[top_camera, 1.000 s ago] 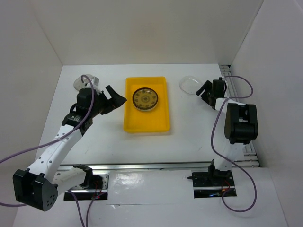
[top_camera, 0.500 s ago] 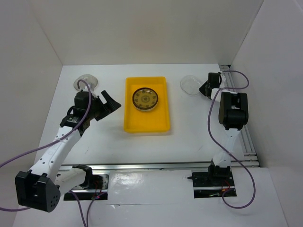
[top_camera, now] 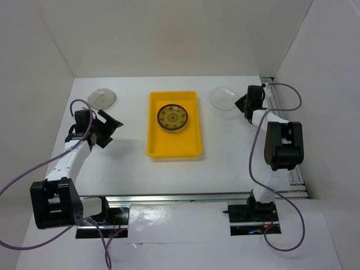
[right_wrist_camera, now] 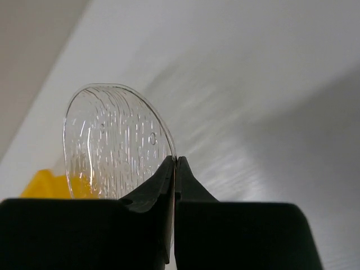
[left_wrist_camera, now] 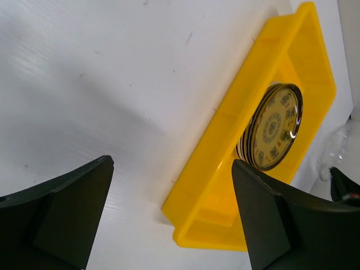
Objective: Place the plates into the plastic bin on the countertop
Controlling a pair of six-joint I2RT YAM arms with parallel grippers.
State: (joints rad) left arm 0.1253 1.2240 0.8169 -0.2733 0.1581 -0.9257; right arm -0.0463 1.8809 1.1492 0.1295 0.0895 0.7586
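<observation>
The yellow plastic bin (top_camera: 174,125) sits mid-countertop, and inside it is a stack of yellow-and-brown patterned plates (top_camera: 172,117); the left wrist view shows the bin (left_wrist_camera: 225,169) and the stack (left_wrist_camera: 273,126) edge on. A clear glass plate (top_camera: 103,98) lies at the back left. Another clear glass plate (top_camera: 224,99) is tilted up at the back right, and my right gripper (top_camera: 243,103) is shut on its rim. In the right wrist view this plate (right_wrist_camera: 115,143) stands upright, pinched at its edge by the gripper (right_wrist_camera: 175,163). My left gripper (top_camera: 110,127) is open, left of the bin, holding nothing.
White walls close in the countertop (top_camera: 225,157) on the left, back and right. A metal rail (top_camera: 292,180) runs along the right edge and another along the near edge by the arm bases.
My right gripper has shut on the rim of the right clear plate and tipped it up. My left arm has drawn back to the left, away from the bin, uncovering the left clear plate.
</observation>
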